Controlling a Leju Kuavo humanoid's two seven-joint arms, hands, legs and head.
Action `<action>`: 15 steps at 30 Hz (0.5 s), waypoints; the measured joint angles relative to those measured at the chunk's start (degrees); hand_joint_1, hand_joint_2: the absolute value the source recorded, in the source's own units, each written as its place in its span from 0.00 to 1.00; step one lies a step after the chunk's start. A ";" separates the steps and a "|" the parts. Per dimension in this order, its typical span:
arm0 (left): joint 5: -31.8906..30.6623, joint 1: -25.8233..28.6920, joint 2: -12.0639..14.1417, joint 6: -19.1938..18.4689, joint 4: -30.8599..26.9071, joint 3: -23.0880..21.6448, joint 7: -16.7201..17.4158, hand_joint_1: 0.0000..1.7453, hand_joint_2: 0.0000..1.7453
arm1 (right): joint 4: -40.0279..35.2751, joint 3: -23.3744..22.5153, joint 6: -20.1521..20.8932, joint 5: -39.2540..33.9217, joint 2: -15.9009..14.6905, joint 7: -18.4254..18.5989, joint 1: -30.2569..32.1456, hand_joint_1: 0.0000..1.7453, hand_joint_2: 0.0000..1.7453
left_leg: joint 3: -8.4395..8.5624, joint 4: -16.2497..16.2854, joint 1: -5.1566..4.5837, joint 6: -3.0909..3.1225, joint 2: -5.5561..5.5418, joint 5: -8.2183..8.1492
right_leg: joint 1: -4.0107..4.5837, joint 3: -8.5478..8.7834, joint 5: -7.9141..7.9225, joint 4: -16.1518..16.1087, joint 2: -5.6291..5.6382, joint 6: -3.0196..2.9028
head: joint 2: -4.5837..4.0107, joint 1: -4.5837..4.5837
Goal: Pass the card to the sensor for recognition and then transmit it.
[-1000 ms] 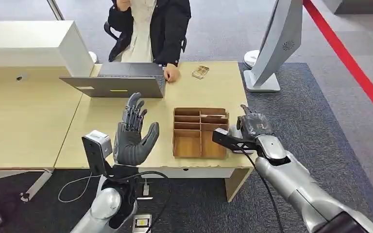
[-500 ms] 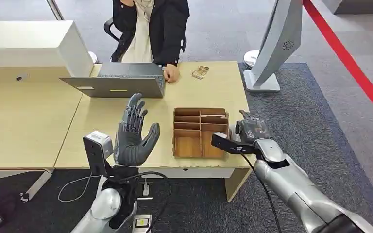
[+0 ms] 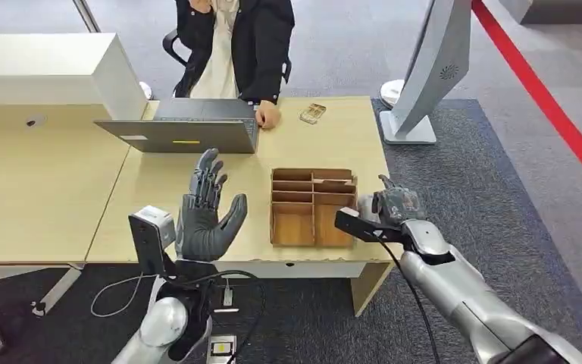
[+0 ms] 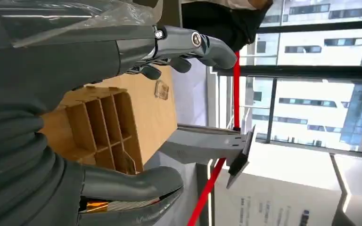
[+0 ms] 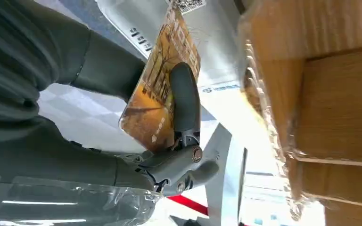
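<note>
Presently, we record:
Right hand: at the table's right edge, just beside the wooden organiser; we see it pinching the card between thumb and a finger.
Card: orange-brown, printed, held over a white device beside the organiser.
Left hand: raised above the table, palm upright, fingers spread, holding nothing.
Far side: we note a laptop, a person seated behind it, and a small clear case.
Floor: grey stand.
</note>
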 joint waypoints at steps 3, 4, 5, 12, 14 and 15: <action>-0.37 0.09 0.02 -0.06 -0.11 0.00 0.33 0.00 1.00 | 0.29 -0.41 -0.41 0.31 0.02 0.00 0.01 1.00 1.00 | 0.00 0.02 0.00 0.00 -0.01 0.00 | 0.00 0.02 0.00 0.00 0.00 0.00 | 0.00 -0.02; -0.48 0.11 0.02 -0.07 -0.15 0.00 0.39 0.00 1.00 | 0.39 -0.52 -0.57 0.31 0.02 0.00 0.01 1.00 1.00 | 0.00 0.02 0.00 0.00 -0.01 0.00 | 0.00 0.02 0.00 0.00 0.00 0.00 | 0.00 0.00; -0.55 0.11 0.02 -0.07 -0.22 0.00 0.42 0.00 1.00 | 0.48 -0.70 -0.72 0.31 0.02 0.00 0.01 1.00 1.00 | 0.00 0.02 0.00 0.00 -0.01 0.00 | 0.00 0.02 0.00 0.00 0.00 0.00 | 0.00 -0.02; -0.88 0.16 0.07 -0.46 -0.55 0.00 0.44 0.00 1.00 | 0.74 -2.21 -2.62 -0.37 0.02 0.00 -0.05 1.00 1.00 | -0.04 0.03 0.00 0.00 -0.02 0.00 | 0.00 0.02 0.00 0.00 0.00 0.00 | 0.00 -0.02; -0.94 0.16 0.07 -0.61 -0.61 0.00 0.46 0.00 1.00 | 0.72 -2.89 -3.35 -0.70 0.00 0.07 -0.16 1.00 1.00 | -0.05 0.03 0.00 0.00 -0.02 0.00 | 0.00 0.02 0.01 0.00 0.00 0.01 | 0.00 0.00; -1.03 0.16 0.07 -0.72 -0.61 0.00 0.46 0.00 1.00 | 0.70 -3.45 -4.11 -0.98 0.02 0.07 -0.30 1.00 1.00 | -0.05 0.03 -0.01 0.00 -0.01 0.00 | 0.00 0.00 0.01 0.00 0.00 0.01 | 0.00 0.00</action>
